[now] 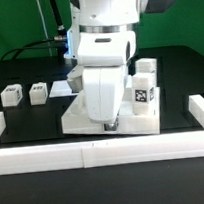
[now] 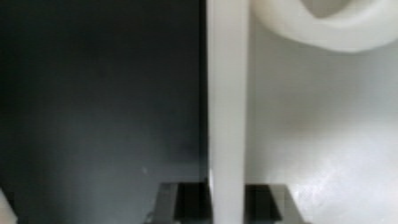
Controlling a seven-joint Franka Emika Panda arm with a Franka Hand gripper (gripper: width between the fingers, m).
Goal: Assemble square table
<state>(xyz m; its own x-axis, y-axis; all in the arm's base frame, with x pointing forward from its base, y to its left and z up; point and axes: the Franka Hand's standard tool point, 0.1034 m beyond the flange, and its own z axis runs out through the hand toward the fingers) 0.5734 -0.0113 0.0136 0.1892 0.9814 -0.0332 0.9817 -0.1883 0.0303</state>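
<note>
While the claw clamps narrow on the front wall of the square tabletop, the table looks about half built. The wrist view shows that thin white wall running straight between the two dark fingers, with one round corner socket open and unfilled farther along the tray.

The tabletop lies flat on the black surface, directly under the arm. On its corner toward the exterior view's right a tagged leg stands upright, and a second leg rises just behind it. Whether either is screwed home, or only set in place, cannot be told.

Well apart from the tabletop, toward the exterior view's left, two loose legs lie on the surface. The marker board lies beside them, behind the tabletop. The long border rail runs just in front of the tabletop.

By this showing, two legs are up and two are left to fetch and fit, and the grip on the wall suggests the tabletop is being held or shifted for that work.
</note>
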